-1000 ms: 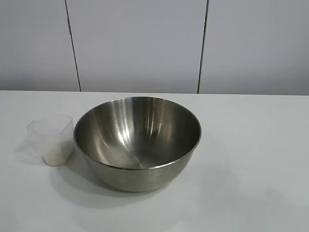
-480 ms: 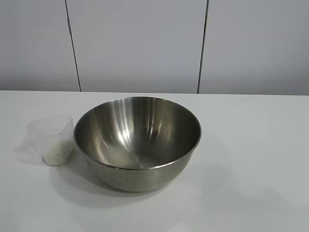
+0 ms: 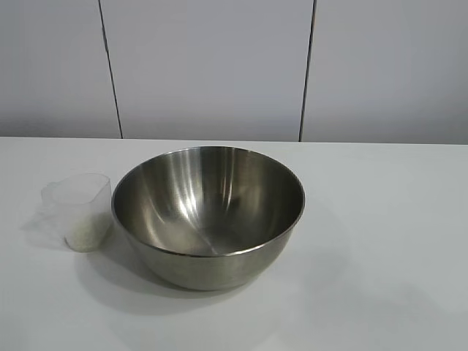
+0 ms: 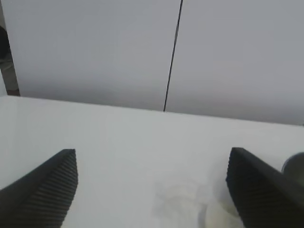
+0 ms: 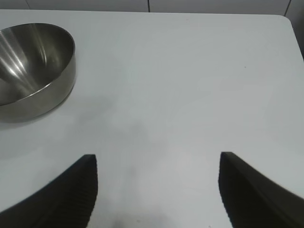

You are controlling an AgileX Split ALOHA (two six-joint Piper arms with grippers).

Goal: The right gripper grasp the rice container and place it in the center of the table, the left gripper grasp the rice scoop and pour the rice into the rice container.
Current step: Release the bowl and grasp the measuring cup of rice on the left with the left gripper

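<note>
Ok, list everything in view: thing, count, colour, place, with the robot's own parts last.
Bowl: one, shiny steel, about the middle of the table, nothing inside.
Measuring cup: one, translucent whitish, upright, just left of the bowl in the exterior view.
Rice: a little heap, white, in the bottom of the cup.
Table: one, white, under everything.
Wall panels: pale grey, dark seams, behind the table.
Left gripper: black jaws wide apart, cup faintly visible between them.
Right gripper: black jaws apart over bare table, holding nothing, bowl off to the side.
</note>
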